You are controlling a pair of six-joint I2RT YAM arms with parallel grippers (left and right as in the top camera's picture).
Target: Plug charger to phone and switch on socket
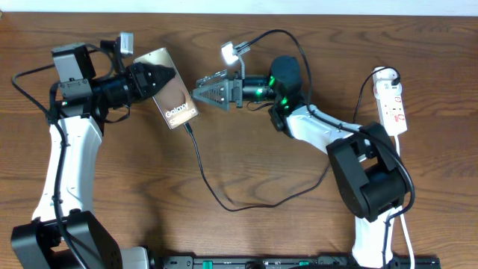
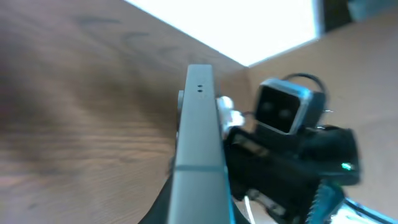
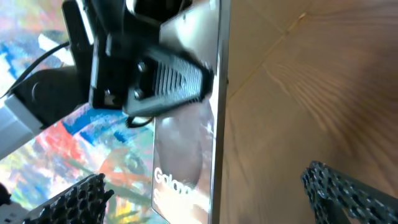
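We see the phone [image 1: 176, 103] held tilted near the table's [image 1: 261, 232] far edge, left of centre, clamped in the left gripper [image 1: 163, 81]. The charger [image 1: 205, 175] meets its lower end and trails toward the near edge. Our right gripper [image 1: 197, 87] hangs just beside the phone, fingers apart. The socket [image 1: 393, 104] lies by the right edge.

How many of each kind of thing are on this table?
Phone: 1
Black charger cable: 1
White power strip: 1
Robot arms: 2, the left arm and the right arm
Total: 5
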